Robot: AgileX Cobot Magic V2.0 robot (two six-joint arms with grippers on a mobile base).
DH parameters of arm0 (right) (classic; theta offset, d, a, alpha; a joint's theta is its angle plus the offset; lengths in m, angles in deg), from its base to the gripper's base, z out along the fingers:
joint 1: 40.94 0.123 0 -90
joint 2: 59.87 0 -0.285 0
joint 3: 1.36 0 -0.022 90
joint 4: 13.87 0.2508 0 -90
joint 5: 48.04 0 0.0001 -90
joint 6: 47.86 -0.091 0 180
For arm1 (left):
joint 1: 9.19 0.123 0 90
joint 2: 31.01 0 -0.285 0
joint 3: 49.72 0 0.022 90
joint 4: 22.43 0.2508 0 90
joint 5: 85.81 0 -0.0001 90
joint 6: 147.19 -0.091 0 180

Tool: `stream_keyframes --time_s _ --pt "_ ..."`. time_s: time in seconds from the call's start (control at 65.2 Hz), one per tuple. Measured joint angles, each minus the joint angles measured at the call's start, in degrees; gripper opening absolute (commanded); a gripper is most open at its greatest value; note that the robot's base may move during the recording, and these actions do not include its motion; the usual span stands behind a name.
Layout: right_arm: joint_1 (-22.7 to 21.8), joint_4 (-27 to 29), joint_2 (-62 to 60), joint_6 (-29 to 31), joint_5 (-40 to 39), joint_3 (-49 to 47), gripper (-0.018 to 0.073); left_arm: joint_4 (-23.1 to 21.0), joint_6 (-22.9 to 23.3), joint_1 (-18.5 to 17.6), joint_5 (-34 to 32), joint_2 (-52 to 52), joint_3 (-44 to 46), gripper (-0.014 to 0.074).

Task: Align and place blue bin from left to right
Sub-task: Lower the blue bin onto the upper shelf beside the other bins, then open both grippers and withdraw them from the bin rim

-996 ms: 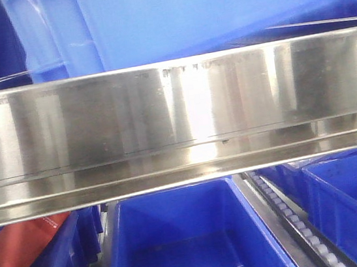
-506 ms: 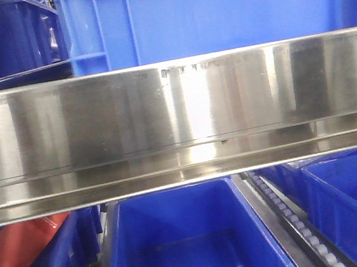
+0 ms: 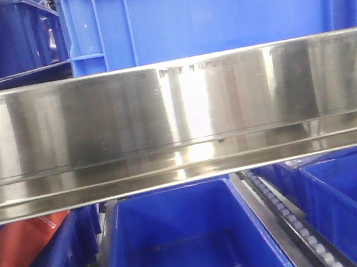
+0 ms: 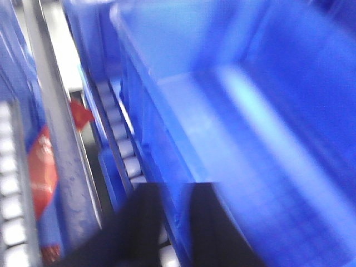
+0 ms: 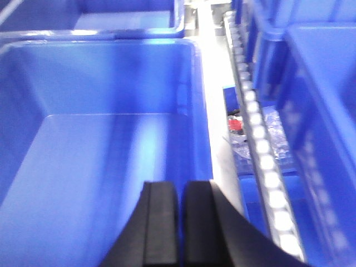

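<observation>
Left pincer (image 4: pixel 167 222) black, right pincer (image 5: pixel 179 222) black, smooth fingers

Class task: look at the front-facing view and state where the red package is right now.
The red package sits at the lower left of the front view, under the steel rail, inside a blue bin left of the empty centre bin.

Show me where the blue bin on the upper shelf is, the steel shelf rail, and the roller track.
blue bin (image 3: pixel 215 10), front view, on its front wall above the rail.
steel shelf rail (image 3: pixel 177 120), front view, on its shiny front face.
roller track (image 5: pixel 261 150), right wrist view, on a white roller beside the bin.
</observation>
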Motion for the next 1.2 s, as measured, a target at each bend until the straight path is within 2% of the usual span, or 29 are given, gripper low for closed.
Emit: stream_keyframes --time_s 0.107,0.184,0.261,0.383,0.567,0.736,1.042,1.196 --pt "0.0 -0.29 -4.33 0.0 -1.53 5.93 -0.0162 0.36 -0.48 0.0 0.0 3.37 -3.22 -0.0111" --pt "0.0 -0.41 -8.61 0.0 -4.36 13.04 -0.0162 0.83 -0.78 0.0 -0.12 6.49 -7.68 -0.0111" --pt "0.0 -0.55 -13.64 0.0 -8.91 22.17 -0.0162 1.45 -0.88 0.0 -2.95 11.17 -13.98 -0.0111" --pt "0.0 -0.6 -22.55 0.0 -17.06 35.59 -0.0162 1.94 -0.88 0.0 -11.62 19.95 -26.68 -0.0111" --pt "0.0 -0.69 -37.69 0.0 -28.7 54.47 -0.0162 1.94 -0.88 0.0 -28.02 35.35 -47.61 -0.0111" --pt "0.0 -1.05 -49.68 0.0 -34.81 67.72 -0.0162 1.94 -0.88 0.0 -37.25 49.78 -63.5 -0.0111" --pt "0.0 -1.29 -69.02 0.0 -44.04 89.82 -0.0162 2.27 -0.88 0.0 -45.54 75.22 -86.0 -0.0111" --pt "0.0 -1.29 -74.51 0.0 -46.34 95.11 -0.0162 2.75 -0.88 0.0 -47.79 84.17 -94.15 -0.0111"
